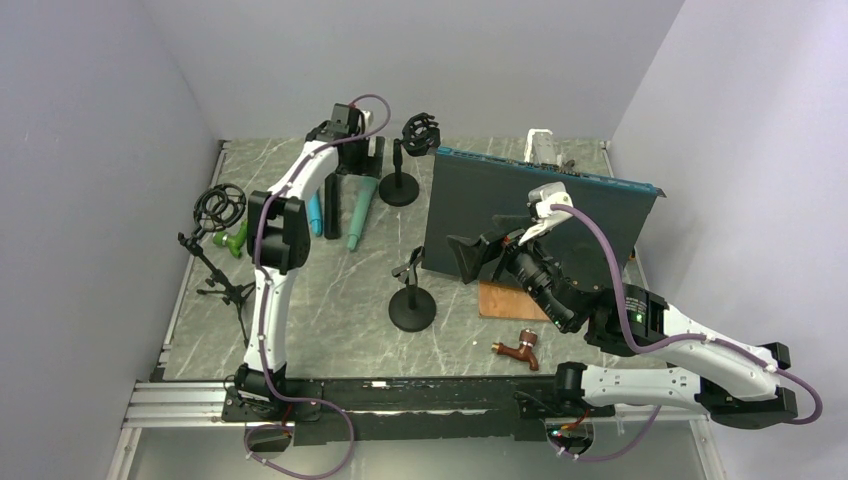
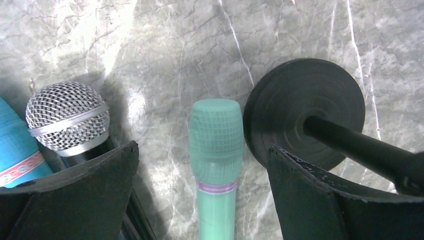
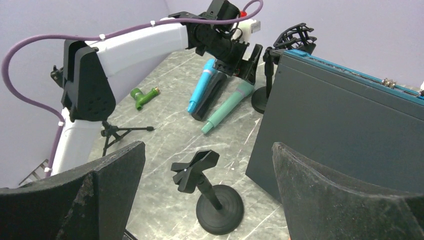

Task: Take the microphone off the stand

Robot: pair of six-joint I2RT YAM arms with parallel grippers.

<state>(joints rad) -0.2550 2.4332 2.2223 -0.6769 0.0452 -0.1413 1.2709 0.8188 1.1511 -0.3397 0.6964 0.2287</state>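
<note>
A mint-green microphone (image 2: 216,150) lies flat on the marble table, also seen in the top view (image 1: 357,217) and the right wrist view (image 3: 227,107). My left gripper (image 2: 202,150) (image 1: 356,178) is open above it, its fingers straddling the head without touching. A black round-base stand (image 2: 305,110) with a shock mount (image 1: 421,133) stands just right of it. A second stand with an empty clip (image 1: 411,300) (image 3: 207,187) stands mid-table. My right gripper (image 1: 470,255) (image 3: 208,146) is open and empty, hovering right of that clip stand.
A silver-grille black microphone (image 2: 67,122) and a blue microphone (image 1: 316,212) lie left of the green one. A tripod stand (image 1: 215,255) and a green pipe fitting (image 1: 235,240) are at the left. A dark blue box (image 1: 520,215), a brown tile (image 1: 510,300) and a copper tap (image 1: 518,348) are at the right.
</note>
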